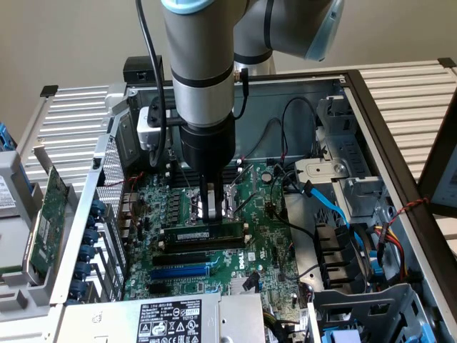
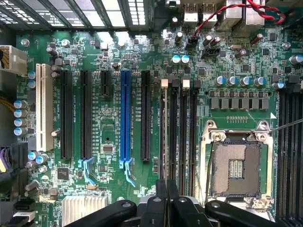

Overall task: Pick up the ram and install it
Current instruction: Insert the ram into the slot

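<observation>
Tightly pressed together, the fingers (image 1: 208, 204) stand over the ram (image 1: 214, 233), a narrow green stick with white label.

One ram (image 1: 202, 234), eight memory slots (image 2: 184, 132), one socket (image 2: 235, 169)

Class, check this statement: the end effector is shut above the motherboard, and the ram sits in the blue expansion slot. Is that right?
Not quite. The ram is not in the blue slot, which stands empty. It lies along the black memory slots, directly under the end effector. The exterior view shows this. The rest holds: the end effector is shut above the motherboard.
</observation>
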`<state>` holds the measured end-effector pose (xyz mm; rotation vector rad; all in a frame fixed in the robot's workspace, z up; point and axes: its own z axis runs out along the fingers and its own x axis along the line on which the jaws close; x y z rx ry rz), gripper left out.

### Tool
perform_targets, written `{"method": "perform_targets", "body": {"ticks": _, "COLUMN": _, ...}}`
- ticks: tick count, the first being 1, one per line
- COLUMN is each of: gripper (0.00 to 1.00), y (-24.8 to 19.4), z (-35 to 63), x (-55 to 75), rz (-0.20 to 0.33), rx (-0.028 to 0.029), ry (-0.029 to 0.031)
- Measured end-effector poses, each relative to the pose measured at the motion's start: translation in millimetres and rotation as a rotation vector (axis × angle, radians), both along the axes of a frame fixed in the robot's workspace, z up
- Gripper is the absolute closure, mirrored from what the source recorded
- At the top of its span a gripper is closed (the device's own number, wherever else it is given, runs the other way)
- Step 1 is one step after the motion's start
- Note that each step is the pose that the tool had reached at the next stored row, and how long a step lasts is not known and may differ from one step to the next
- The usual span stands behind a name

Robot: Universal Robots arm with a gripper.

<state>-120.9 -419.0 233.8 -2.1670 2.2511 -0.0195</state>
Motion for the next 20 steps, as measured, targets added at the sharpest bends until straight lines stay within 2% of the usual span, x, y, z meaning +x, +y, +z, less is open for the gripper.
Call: {"method": "perform_targets", "body": {"ticks": 20, "gripper": 0.88, "y": -1.1, "z": -1.8, "x": -0.1, "rz": -0.001, "rx": -0.0001, "ry": -0.0016}}
